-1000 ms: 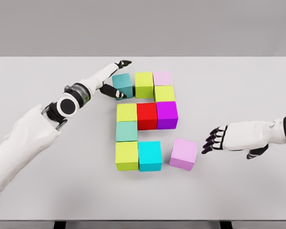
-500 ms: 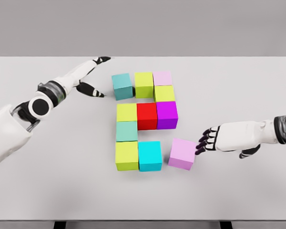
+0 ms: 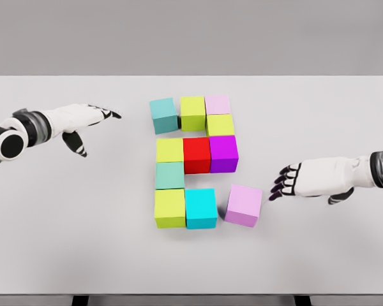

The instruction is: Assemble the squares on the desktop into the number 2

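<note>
Coloured cubes form most of a 2 on the white table (image 3: 319,115). The top row is a teal cube (image 3: 163,115), a lime cube (image 3: 193,113) and a pale pink cube (image 3: 217,104). Under the pink one sits a lime cube (image 3: 220,125). The middle row holds a lime cube (image 3: 170,150), a red cube (image 3: 196,155) and a magenta cube (image 3: 223,153). Below come a sea-green cube (image 3: 170,175), then a lime cube (image 3: 170,208) and a cyan cube (image 3: 200,208). A lilac cube (image 3: 244,205) lies slightly askew, a small gap right of the cyan one. My right hand (image 3: 282,183) is open just right of it, not touching. My left hand (image 3: 92,124) is open at the far left.
Nothing else lies on the table. A grey wall rises behind the far edge. The near edge runs along the bottom of the view.
My left hand has let go of the teal cube and drawn back to the left. My right hand nudged the lilac cube slightly left, then backed off a little.
</note>
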